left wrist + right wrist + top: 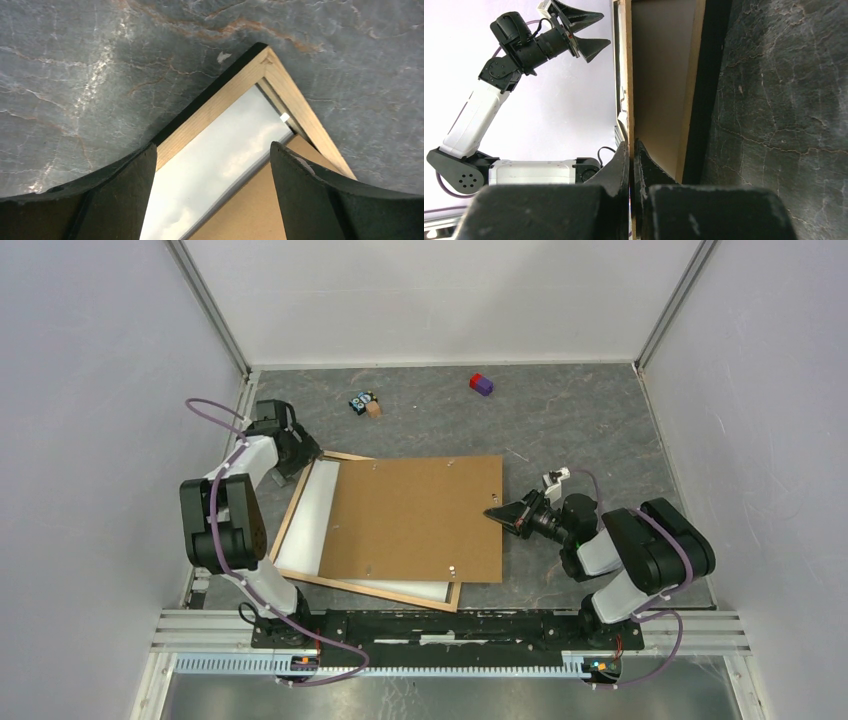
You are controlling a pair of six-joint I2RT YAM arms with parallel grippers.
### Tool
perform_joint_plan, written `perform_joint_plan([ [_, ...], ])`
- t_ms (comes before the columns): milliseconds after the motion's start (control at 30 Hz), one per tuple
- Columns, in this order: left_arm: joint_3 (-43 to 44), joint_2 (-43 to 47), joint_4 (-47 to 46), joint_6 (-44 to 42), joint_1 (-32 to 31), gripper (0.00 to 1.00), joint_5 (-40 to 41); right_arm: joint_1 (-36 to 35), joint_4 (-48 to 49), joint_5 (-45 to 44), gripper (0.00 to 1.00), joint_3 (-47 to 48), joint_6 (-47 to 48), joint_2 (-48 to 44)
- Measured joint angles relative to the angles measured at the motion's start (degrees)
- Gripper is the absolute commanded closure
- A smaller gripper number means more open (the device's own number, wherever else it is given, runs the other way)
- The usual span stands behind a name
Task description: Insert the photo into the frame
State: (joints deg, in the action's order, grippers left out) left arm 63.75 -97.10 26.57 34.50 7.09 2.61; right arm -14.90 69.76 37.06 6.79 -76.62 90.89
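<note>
Jaws of the left pincer (212,150) are spread wide, nothing grasped; just below them a frame (239,87) corner is seen, the photo (195,190) lying white side up within; the right pincer (630,146) is clenched on the board (659,75) edge.

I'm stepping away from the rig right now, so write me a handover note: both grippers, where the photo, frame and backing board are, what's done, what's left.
Left gripper: open, empty, over the far-left corner of the frame.
Right gripper: shut on the right edge of the backing board.
Photo: white side up inside the frame, mostly under the board.
Done: photo appears to be in the frame.
Left: board sits shifted right, overhanging the frame; likely slide it left, settle it, release.
</note>
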Motion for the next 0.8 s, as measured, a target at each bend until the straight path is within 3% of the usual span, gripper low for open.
perform_joint_plan([
  [333, 3.23, -4.79, 2.40, -5.49, 0.24, 0.42, 1.70, 0.00, 2.69, 0.46, 1.00, 0.13, -0.22, 1.77],
  [500, 4.04, -7.67, 2.54, -5.81, 0.24, 0.49, 1.57, 0.00, 2.69, 0.70, 1.00, 0.79, -0.26, 1.79],
  [800, 6.80, -9.84, 4.13, -6.21, 1.20, 0.75, -0.26, 0.42, 0.85, 1.51, 1.00, 4.04, -0.57, 1.38],
])
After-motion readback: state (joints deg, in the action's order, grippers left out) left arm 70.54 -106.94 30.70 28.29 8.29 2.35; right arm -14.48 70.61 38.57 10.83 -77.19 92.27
